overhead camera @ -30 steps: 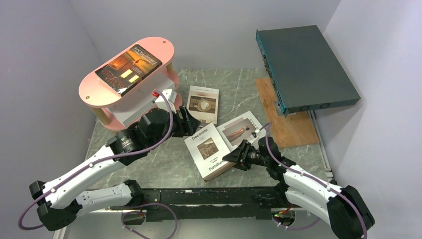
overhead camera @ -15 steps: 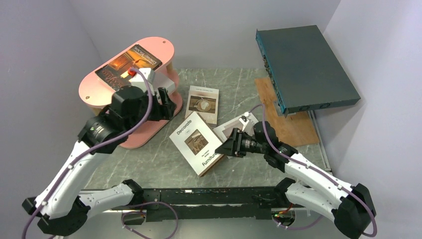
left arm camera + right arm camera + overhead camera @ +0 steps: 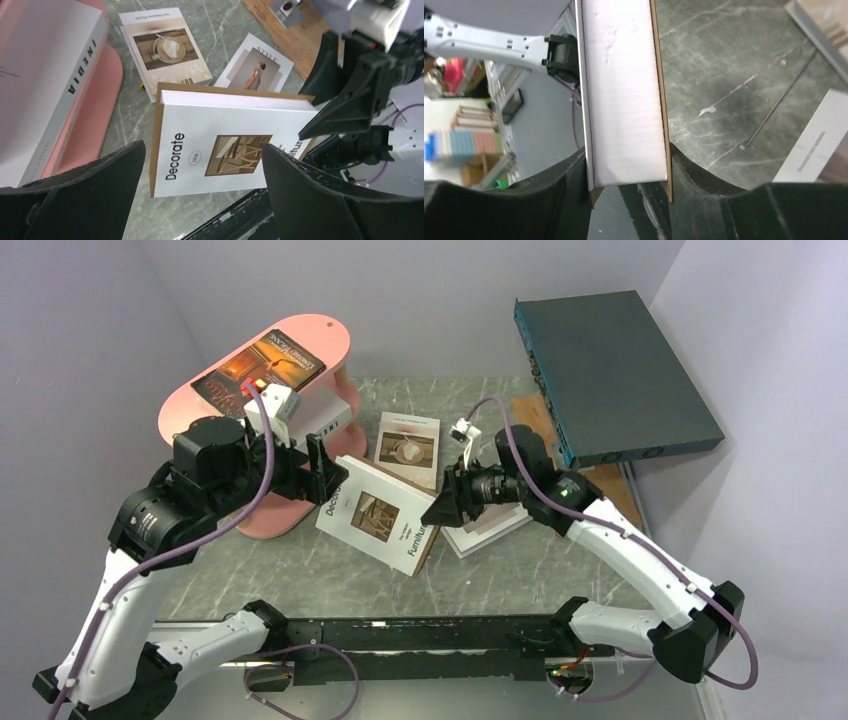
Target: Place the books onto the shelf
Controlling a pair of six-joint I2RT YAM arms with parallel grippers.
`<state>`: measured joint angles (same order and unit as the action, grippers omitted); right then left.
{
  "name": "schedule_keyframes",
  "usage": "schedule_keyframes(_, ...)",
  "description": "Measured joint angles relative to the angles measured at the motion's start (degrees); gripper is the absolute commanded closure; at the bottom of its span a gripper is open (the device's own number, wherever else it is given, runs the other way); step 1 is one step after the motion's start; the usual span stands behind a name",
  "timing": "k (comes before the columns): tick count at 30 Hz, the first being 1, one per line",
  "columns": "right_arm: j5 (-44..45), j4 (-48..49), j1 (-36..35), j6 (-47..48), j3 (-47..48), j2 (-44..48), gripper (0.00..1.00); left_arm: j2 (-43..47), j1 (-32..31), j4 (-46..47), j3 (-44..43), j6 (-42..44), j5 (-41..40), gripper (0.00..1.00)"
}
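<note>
While pinching the Decorate book by its page edge with the right gripper, holds it tilted over the table, just beside the shelf. Has the left gripper spread wide above that book's shelf-side end. Shows an orange-brown book flat on the top tier, a white book one tier below.

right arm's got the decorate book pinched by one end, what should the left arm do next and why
Probably ease the left gripper onto the free end of the Decorate book and close. Its jaws stand wide open facing that end, the right gripper is clamped on the opposite end, and the shelf sits on the left arm's side.
</note>
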<state>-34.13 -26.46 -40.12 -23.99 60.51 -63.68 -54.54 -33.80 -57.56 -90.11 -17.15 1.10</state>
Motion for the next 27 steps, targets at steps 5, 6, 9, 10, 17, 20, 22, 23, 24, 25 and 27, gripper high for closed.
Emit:
schedule_keyframes(5, -6.3, -7.7, 0.7, 10.7, 9.1, -4.1, 1.00, -0.3, 0.8, -0.2, 0.4, 2.3, 4.0, 0.01)
schedule_keyframes(6, -7.5, -8.0, 0.7, 11.7, 9.3, -4.5, 1.00, -0.3, 1.3, -0.3, 0.4, 2.6, 4.8, 0.01)
schedule_keyframes(9, -9.7, -9.2, 0.8, 13.0, 9.2, -4.7, 1.00, -0.8, 2.6, -1.6, -0.5, 3.4, 8.4, 0.00)
schedule_keyframes(10, -10.4, -9.2, 0.9, 13.4, 9.2, -4.5, 1.00, -1.2, 2.8, -2.3, -1.3, 3.6, 9.5, 0.01)
schedule_keyframes(17, -14.3, -9.0, 1.4, 15.8, 9.0, -3.9, 1.00, -0.7, 3.3, -6.2, -4.1, 4.3, 14.4, 0.01)
schedule_keyframes(20, -18.2, -5.6, 1.9, 15.6, 6.6, -2.4, 1.00, 1.6, 3.9, -7.6, -4.2, 3.9, 16.6, 0.01)
schedule_keyframes(22, -21.4, -2.4, 2.3, 14.9, 4.8, -1.0, 1.00, 2.9, 4.0, -9.8, -5.9, 3.2, 17.8, 0.01)
schedule_keyframes(23, -23.1, -0.7, 2.5, 14.6, 4.2, -0.4, 1.00, 3.3, 4.0, -10.8, -7.2, 2.8, 18.2, 0.01)
schedule_keyframes(24, -24.6, 0.8, 2.6, 14.3, 3.8, 0.0, 1.00, 3.7, 4.0, -11.4, -8.3, 2.4, 18.6, 0.01)
schedule_keyframes(25, -26.1, 2.3, 2.8, 14.0, 3.7, 0.2, 1.00, 4.5, 4.0, -11.6, -9.3, 1.8, 19.0, 0.01)
schedule_keyframes(27, -28.7, 5.3, 2.9, 13.5, 3.7, 0.3, 1.00, 6.3, 4.0, -12.5, -10.2, 0.8, 19.7, 0.01)
